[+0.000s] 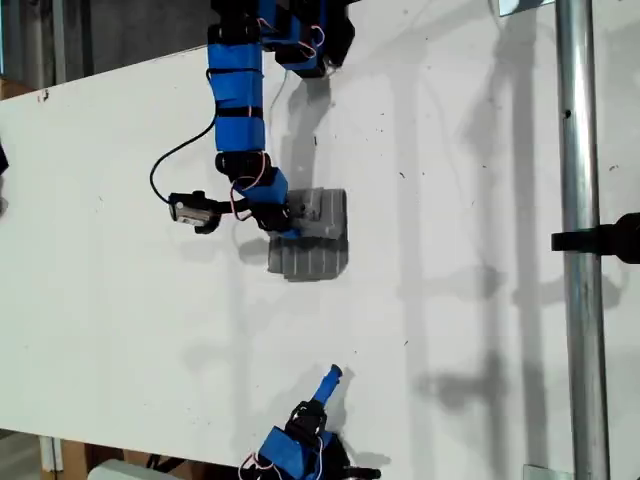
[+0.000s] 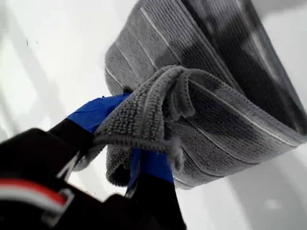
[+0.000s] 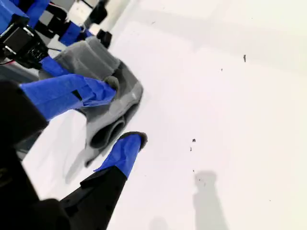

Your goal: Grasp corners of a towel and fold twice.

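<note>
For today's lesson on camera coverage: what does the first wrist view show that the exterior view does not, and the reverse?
Only the first wrist view shows my first gripper shut on a bunched fold of the towel, and the cloth's pale stripes up close. Only the exterior view shows both arms at once, my second gripper apart from the towel, the wide white table and a metal pole at its right. Both show the grey towel folded small, held by blue-taped fingers.
</note>
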